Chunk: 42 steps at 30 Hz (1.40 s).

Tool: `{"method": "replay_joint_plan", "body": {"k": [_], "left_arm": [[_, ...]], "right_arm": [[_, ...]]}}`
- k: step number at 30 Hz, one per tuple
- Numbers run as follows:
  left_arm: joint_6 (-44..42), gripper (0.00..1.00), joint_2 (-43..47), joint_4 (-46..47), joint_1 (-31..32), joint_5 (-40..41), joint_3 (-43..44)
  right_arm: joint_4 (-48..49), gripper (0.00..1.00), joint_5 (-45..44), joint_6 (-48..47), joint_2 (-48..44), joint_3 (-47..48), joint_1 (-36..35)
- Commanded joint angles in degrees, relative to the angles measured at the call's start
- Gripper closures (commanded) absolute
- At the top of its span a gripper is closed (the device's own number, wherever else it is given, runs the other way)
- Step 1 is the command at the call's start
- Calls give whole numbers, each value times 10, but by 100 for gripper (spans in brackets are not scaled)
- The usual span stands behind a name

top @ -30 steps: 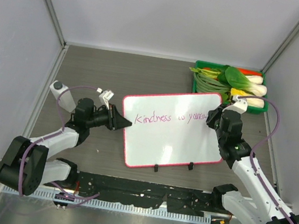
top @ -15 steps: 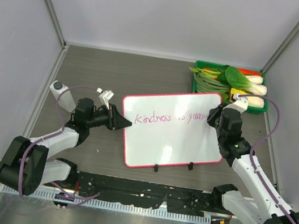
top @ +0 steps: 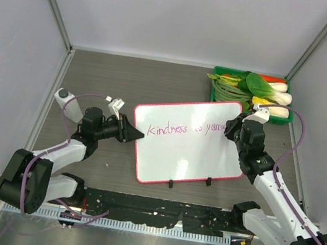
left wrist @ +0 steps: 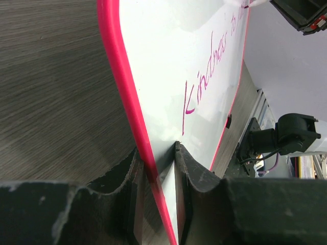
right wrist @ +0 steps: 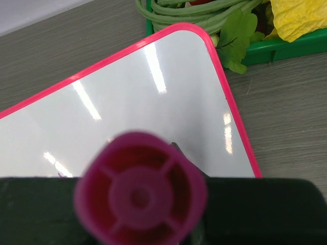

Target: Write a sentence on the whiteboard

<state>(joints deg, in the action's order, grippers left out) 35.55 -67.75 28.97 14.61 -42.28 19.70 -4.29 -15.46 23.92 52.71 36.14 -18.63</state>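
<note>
The whiteboard (top: 186,154) is being held tilted up over the middle of the dark wood-grain table (top: 108,75), turned slightly so that its right end is sitting farther back than its left, with its two small black clips (top: 170,184) on the near long edge. The sentence (top: 186,129) is running across the upper half of the board in thin magenta cursive, reading "Kindness to yours" as far as it can be made out. The left gripper (top: 138,134) is reaching in from the left and pinching the board's pink-framed left edge. In the left wrist view its fingers (left wrist: 191,173) are sitting narrowly on either side of the frame. The right gripper (top: 234,130) is hovering over the board's right end, just beside the last written word, and is gripping a magenta marker (right wrist: 140,190), which the right wrist camera is seeing end-on between the black jaws. Whether the tip is touching the board cannot be told. A green tray (top: 213,92) of green beans and bok choy is sitting just behind the board's far right corner.
</note>
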Motion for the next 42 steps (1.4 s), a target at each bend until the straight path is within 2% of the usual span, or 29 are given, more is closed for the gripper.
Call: {"method": "replay_joint_plan", "body": {"k": [1, 15, 26, 42], "left_arm": [[-41, 100, -10, -29, 12, 5, 2], [-41, 100, -4, -30, 12, 6, 1], [-41, 100, -5, -30, 13, 9, 1], [-40, 100, -8, -29, 12, 8, 2]], "right_arm": [[-5, 99, 4, 5, -22, -17, 3], [-14, 99, -46, -4, -23, 4, 3], [-5, 99, -21, -5, -30, 47, 3], [18, 99, -59, -19, 53, 85, 11]]}}
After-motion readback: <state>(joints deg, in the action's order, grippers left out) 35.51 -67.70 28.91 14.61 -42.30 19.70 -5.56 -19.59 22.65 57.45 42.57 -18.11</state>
